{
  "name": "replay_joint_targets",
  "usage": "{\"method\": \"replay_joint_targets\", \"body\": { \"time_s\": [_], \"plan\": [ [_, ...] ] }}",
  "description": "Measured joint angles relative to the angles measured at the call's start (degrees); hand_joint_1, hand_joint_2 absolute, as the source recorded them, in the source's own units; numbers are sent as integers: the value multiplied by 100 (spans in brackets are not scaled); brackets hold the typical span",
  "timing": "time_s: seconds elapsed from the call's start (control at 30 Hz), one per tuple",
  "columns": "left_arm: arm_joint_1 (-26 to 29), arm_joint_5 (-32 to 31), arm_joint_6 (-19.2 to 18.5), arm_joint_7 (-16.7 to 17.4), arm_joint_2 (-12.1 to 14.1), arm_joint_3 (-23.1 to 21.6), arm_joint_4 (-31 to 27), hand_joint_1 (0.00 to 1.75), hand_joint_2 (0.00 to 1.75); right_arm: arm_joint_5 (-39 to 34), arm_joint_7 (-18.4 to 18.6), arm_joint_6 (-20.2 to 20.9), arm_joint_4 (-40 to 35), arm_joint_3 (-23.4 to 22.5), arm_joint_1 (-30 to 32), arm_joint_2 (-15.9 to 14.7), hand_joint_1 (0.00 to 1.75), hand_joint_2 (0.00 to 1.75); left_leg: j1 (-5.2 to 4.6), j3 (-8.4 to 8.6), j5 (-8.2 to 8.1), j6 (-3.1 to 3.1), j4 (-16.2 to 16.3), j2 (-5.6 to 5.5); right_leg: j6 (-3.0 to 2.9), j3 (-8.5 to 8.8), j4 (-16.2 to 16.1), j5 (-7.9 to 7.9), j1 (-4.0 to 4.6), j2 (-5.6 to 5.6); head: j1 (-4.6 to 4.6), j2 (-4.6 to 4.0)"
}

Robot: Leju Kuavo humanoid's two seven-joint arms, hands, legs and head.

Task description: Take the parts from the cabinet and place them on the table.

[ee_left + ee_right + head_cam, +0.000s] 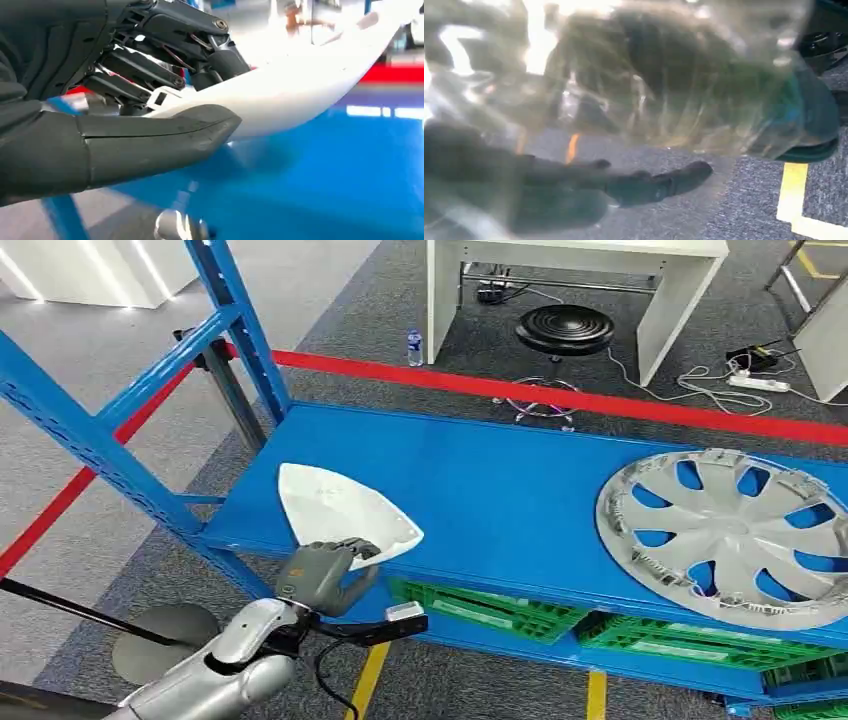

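Now left hand point(322, 575) around white part point(335, 502)

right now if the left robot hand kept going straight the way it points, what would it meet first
Mostly its own load: the left robot hand already grips the white part at its near corner. Beyond that the line runs over the bare blue shelf; the hubcap sits well off to the side. Depth is uncertain.

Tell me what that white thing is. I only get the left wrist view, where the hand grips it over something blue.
Observer: It's a white part, roughly triangular. The left hand grips its near corner.
Operator: And the blue?
Observer: That's a blue shelf. The part is over its front left end.
Operator: Anything else on it?
Observer: A silver wheel cover lies flat on the shelf's right side.
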Motion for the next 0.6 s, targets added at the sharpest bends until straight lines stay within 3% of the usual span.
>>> {"method": "replay_joint_targets", "body": {
  "time_s": [0.17,0.3,0.6],
  "plan": [
    [-274,-382,653,-164,70,11,-35,175,175,76,0,100,20,0,-97,0,0,0,0,-1,2,-1,0,0,2,-1,0,3,0,0,0,0],
    [-427,-786,915,-168,157,52,-203,175,175,131,0,157,81,2,-164,0,0,0,0,-1,2,0,0,0,2,-1,0,4,0,-1,0,0],
    [-629,-1176,1116,-186,326,59,-533,175,175,238,0,240,262,2,-257,2,0,0,0,-5,2,0,0,0,2,-5,0,3,0,-1,0,0]
  ]
}}
